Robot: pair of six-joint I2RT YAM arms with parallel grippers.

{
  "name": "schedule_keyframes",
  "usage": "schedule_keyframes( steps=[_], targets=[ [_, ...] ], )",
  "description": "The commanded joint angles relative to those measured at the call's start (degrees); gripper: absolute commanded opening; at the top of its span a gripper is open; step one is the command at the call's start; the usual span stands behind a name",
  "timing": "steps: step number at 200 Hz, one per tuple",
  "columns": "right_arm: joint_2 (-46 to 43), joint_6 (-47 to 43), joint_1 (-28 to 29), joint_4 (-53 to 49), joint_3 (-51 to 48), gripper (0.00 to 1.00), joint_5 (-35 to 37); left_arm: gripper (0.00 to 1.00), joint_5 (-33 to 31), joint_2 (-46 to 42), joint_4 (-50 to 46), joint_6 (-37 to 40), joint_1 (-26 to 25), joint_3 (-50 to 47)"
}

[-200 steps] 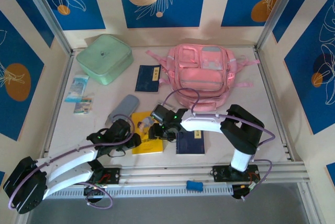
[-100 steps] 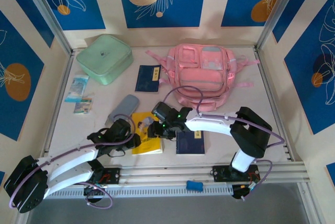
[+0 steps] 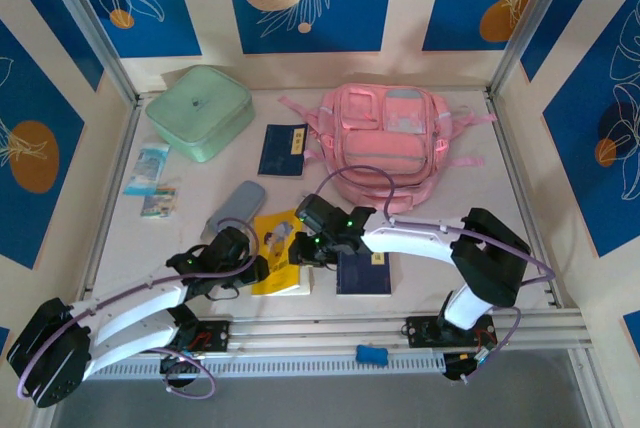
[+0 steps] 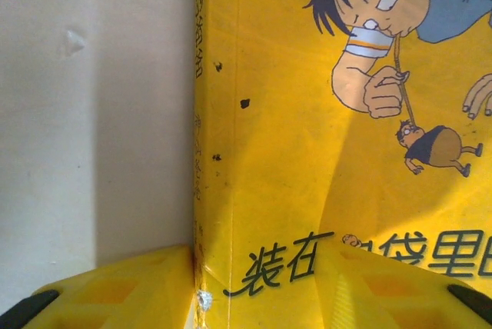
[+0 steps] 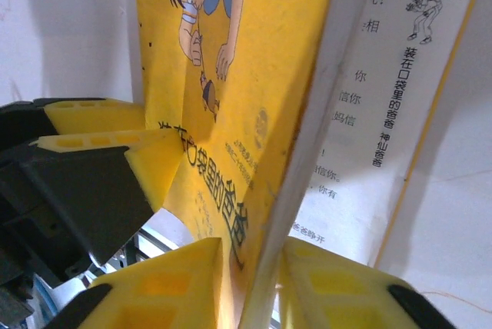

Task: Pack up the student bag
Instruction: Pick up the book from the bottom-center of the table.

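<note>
The student bag (image 3: 385,143), pink, lies at the back right with its pockets zipped. A yellow comic book (image 3: 283,260) lies near the front edge. My right gripper (image 3: 298,248) is closing on the book's front cover (image 5: 231,75) and the thick block of pages under it. It has the free edge of the cover and most of the pages between the yellow fingers (image 5: 177,283), and a white printed page (image 5: 384,98) shows beneath the raised cover. My left gripper (image 3: 258,270) stands open at the book's spine (image 4: 215,152). One of its fingers (image 4: 115,290) is on the table beside the spine; the other rests on the cover.
A mint green zip case (image 3: 200,111) sits at the back left. One dark blue book (image 3: 284,150) lies beside the bag and another (image 3: 363,271) lies under the right arm. A grey pouch (image 3: 235,206) and small packets (image 3: 150,173) lie on the left.
The right gripper is closing on the yellow book's cover and pages and has lifted them slightly, and the right arm has swung a little rightward. The left arm has stayed put.
</note>
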Motion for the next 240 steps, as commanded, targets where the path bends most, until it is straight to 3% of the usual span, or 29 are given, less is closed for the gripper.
schedule_keyframes(
  steps=[1,34,73,120,178,240],
  targets=[
    [-1.67,0.43,-0.25,3.71,-1.44,0.20,-2.98,0.47,3.24,0.04,4.34,-0.02,-0.01,-2.38],
    [-3.32,0.75,-0.92,6.04,-3.39,0.10,-3.96,0.51,3.27,-1.89,2.92,0.11,0.11,-0.82],
    [-11.73,-2.04,-4.03,7.09,-7.51,0.00,-5.75,0.62,1.20,-8.44,-4.43,1.57,0.61,3.68],
    [-23.82,-9.51,-11.15,3.24,-8.70,0.00,-14.04,0.80,5.23,-16.81,-7.60,1.76,5.06,10.42],
    [-35.00,-12.53,-22.34,5.92,-7.91,0.00,-28.72,0.88,13.35,-12.58,6.71,-3.11,6.34,15.37],
    [-34.58,-10.56,-31.44,14.72,-6.56,0.00,-41.98,0.77,20.16,-2.58,23.42,-5.57,6.12,19.00]
  ],
)
